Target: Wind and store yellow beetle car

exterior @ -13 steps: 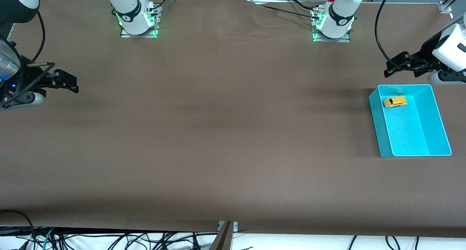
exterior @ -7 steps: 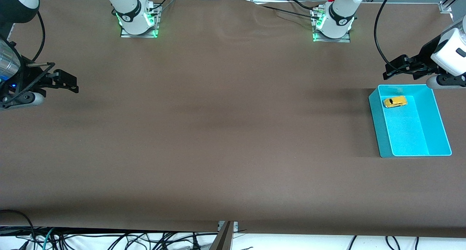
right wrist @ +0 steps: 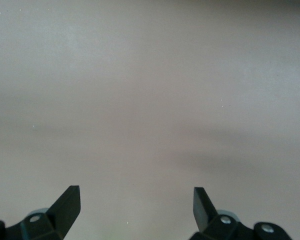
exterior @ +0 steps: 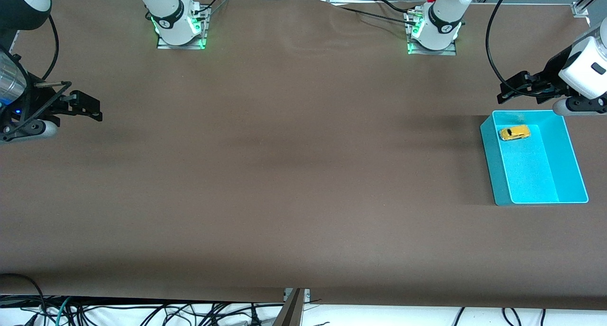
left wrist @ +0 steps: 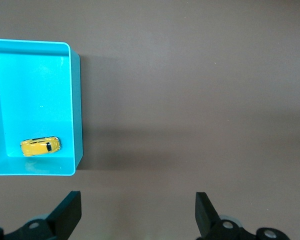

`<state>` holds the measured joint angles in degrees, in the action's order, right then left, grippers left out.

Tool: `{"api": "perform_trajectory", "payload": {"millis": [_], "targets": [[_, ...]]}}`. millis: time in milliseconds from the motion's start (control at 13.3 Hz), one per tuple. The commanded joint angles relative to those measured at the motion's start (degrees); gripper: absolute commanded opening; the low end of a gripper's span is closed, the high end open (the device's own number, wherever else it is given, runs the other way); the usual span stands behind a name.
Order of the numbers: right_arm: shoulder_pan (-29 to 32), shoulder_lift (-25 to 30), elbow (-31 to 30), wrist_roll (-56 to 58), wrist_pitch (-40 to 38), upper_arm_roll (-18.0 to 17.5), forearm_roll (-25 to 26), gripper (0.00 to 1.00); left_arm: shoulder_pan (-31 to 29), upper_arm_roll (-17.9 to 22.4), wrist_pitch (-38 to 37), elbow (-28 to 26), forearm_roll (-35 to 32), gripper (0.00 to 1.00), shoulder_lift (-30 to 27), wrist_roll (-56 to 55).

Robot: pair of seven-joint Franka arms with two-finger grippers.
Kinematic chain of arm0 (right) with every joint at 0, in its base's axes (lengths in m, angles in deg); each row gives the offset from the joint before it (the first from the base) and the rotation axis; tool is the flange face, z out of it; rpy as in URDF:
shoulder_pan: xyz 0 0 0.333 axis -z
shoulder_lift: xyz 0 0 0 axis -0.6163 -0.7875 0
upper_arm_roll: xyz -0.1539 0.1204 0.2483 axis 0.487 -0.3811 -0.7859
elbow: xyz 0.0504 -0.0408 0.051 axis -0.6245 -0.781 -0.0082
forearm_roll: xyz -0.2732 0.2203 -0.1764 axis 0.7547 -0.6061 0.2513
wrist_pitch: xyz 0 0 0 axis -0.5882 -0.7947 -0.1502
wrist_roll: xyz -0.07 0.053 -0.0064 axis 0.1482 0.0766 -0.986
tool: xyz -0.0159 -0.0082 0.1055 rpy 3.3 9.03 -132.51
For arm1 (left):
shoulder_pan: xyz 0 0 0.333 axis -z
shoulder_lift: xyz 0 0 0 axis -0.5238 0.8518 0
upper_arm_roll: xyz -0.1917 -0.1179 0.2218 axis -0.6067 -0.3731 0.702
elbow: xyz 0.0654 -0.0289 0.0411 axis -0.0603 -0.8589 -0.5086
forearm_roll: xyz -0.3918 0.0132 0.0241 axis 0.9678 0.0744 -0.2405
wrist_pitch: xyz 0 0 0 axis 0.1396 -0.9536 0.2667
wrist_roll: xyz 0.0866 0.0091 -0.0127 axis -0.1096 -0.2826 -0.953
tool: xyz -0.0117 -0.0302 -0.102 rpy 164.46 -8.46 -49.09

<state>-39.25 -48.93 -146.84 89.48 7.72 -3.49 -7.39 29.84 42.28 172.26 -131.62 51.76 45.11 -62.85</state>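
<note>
Two grippers in play, and both stand with their fingers spread wide, nothing between them. The yellow beetle car (exterior: 514,133) sits on its wheels inside the cyan bin (exterior: 573,155), tucked into the corner of the bin that lies farthest from the front camera and nearest the middle of the table. The left wrist view shows it too: the car (left wrist: 40,146) rests on the bin's floor just beside the end wall (left wrist: 35,167), close to the corner, touching neither gripper.

The bin itself stands on the brown table (exterior: 284,174) at the left arm's end, its open top up, only the little car inside.

Over to the left gripper (exterior: 506,91): it hangs over the bare table just beside the bin's edge that is farthest from the front camera, clear of the rim, its black fingers (left wrist: 67,212) apart with only tabletop under them.

Now the right gripper (exterior: 92,108): it waits well apart from the bin, over the right arm's end of the table, jaws wide, and the right wrist view shows nothing but plain brown surface between its fingers (right wrist: 67,205).

Cables (exterior: 142,312) trail along the table's edge nearest the front camera.
</note>
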Motion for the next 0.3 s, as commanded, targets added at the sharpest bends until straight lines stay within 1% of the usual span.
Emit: {"api": "perform_trajectory", "payload": {"millis": [0, 225], "targets": [[0.15, 0.80, -0.65, -0.50, -0.38, -0.17, -0.61, 1.00, 1.92, 1.36, -1.20, 1.37, -0.96, 1.00, 0.30, -0.79], [0.15, 0.80, -0.65, -0.50, -0.38, -0.17, -0.61, 1.00, 3.07, 2.68, -1.11, 1.20, -0.96, 1.00, 0.30, -0.79]]}}
